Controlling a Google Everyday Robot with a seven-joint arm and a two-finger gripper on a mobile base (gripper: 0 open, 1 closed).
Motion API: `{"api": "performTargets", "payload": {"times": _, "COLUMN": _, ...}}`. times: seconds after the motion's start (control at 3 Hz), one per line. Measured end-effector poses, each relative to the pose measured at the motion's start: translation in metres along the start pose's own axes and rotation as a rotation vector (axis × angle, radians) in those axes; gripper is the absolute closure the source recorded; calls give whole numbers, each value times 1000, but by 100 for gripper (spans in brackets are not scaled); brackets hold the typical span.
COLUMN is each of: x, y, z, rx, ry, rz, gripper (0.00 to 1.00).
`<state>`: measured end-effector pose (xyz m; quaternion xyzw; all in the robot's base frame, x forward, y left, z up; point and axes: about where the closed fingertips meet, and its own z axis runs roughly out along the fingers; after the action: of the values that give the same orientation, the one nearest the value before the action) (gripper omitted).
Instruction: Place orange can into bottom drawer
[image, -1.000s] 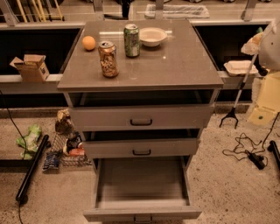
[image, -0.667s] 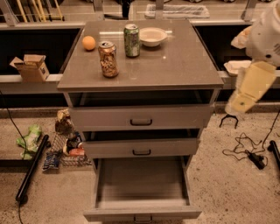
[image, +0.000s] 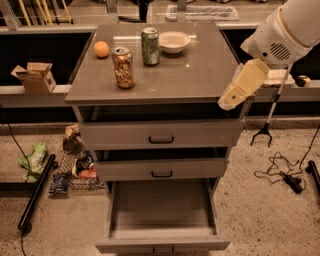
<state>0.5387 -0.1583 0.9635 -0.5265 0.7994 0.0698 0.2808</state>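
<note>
The orange can (image: 123, 67) stands upright on the left part of the grey cabinet top (image: 200, 75). The bottom drawer (image: 162, 244) is pulled out toward me, and its grey inside is bare. My gripper (image: 235, 94) hangs from the white arm at the upper right. It is over the right front corner of the cabinet top, well to the right of the can and not touching it. It holds nothing that I can see.
A green can (image: 150, 46), a white bowl (image: 174, 41) and a round orange fruit (image: 101, 48) sit behind the orange can. A cardboard box (image: 36, 77) stands on the left shelf. Litter (image: 75, 160) and a black pole (image: 35, 192) lie on the floor at left, and cables (image: 285, 172) at right.
My arm has swung in from the right edge toward the cabinet's right front corner. The cans and drawers have not moved.
</note>
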Motion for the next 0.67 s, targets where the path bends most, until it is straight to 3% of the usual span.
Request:
{"api": "performTargets", "payload": {"times": 0.33, "x": 0, "y": 0, "z": 0, "rx": 0, "ry": 0, "rz": 0, "gripper": 0}}
{"api": "performTargets", "payload": {"times": 0.67, "x": -13, "y": -3, "z": 20, "rx": 6, "ry": -45, "rz": -4, "gripper": 0}}
